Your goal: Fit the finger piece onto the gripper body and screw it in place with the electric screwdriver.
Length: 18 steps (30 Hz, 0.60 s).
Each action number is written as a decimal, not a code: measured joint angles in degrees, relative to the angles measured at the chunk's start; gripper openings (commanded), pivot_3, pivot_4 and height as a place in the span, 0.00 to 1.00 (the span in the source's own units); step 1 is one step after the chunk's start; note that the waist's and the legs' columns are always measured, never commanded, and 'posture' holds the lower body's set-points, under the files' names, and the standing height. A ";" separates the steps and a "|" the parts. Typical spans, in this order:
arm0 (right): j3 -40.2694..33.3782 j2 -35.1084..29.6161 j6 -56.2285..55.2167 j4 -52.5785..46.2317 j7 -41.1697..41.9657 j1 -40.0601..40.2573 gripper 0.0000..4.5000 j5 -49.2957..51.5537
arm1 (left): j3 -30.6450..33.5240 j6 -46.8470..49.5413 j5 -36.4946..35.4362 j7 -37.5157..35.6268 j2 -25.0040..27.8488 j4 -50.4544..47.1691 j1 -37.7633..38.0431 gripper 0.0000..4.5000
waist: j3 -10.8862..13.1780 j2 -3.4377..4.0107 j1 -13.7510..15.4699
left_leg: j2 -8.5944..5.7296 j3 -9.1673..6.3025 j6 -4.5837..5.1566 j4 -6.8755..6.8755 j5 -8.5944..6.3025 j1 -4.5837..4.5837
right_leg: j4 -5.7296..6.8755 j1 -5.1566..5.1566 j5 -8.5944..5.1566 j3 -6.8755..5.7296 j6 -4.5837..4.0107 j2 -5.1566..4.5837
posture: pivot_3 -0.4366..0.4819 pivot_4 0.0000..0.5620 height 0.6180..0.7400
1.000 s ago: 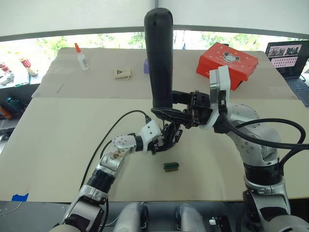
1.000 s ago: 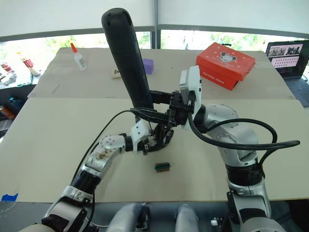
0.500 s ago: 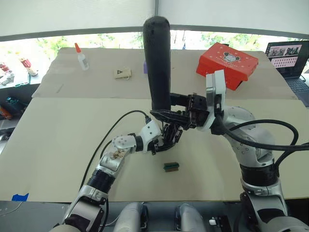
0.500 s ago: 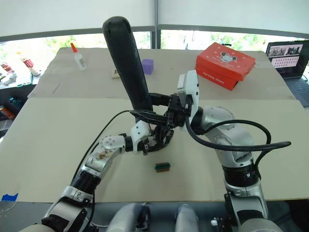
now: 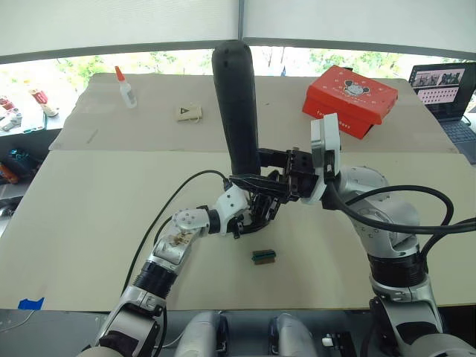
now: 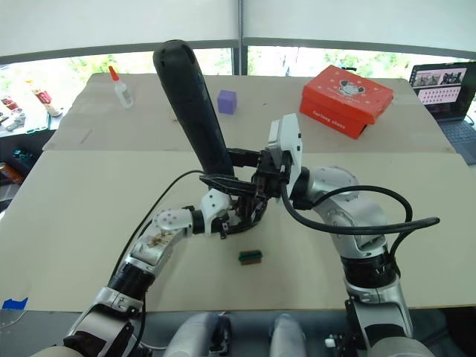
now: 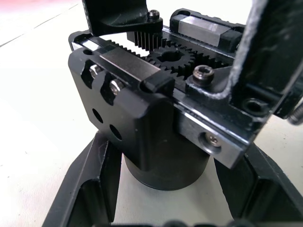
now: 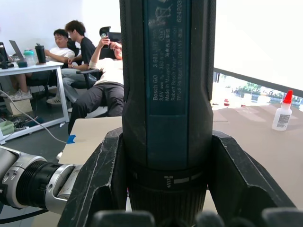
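My right gripper [image 5: 262,177] is shut on the electric screwdriver [image 5: 236,104], a long thick black cylinder that stands nearly upright, leaning a little to the left, with its lower end just above the gripper body. In the right wrist view its fingers [image 8: 102,184] clamp the tool's barrel [image 8: 168,85]. My left gripper [image 5: 256,213] is shut on the round base of the gripper body [image 7: 156,123], which shows gears and racks on top. A flat black part [image 7: 116,16] with a screw head stands on its far rail; it looks like the finger piece.
A tiny green-and-black block [image 5: 263,256] lies on the table just in front of the grippers. At the back are a glue bottle [image 5: 126,88], a small card [image 5: 188,112], a purple cube [image 6: 227,101], a red box [image 5: 349,91] and a laptop [image 5: 446,85]. People [image 8: 90,71] sit in the room beyond.
My right arm has shifted slightly left, and the screwdriver's top has leaned further left. The left gripper and the gripper body have stayed put.
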 measured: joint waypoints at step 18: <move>0.00 -0.07 -0.06 0.38 1.04 -0.94 0.43 -0.26 | 0.17 0.05 -0.09 0.00 0.03 -0.57 0.59 0.51 | 0.00 0.00 0.00 | 0.00 0.00 0.00 0.00 0.00 0.00 | 0.00 0.00 0.00 0.00 0.00 0.00 | 0.48 0.27 1.00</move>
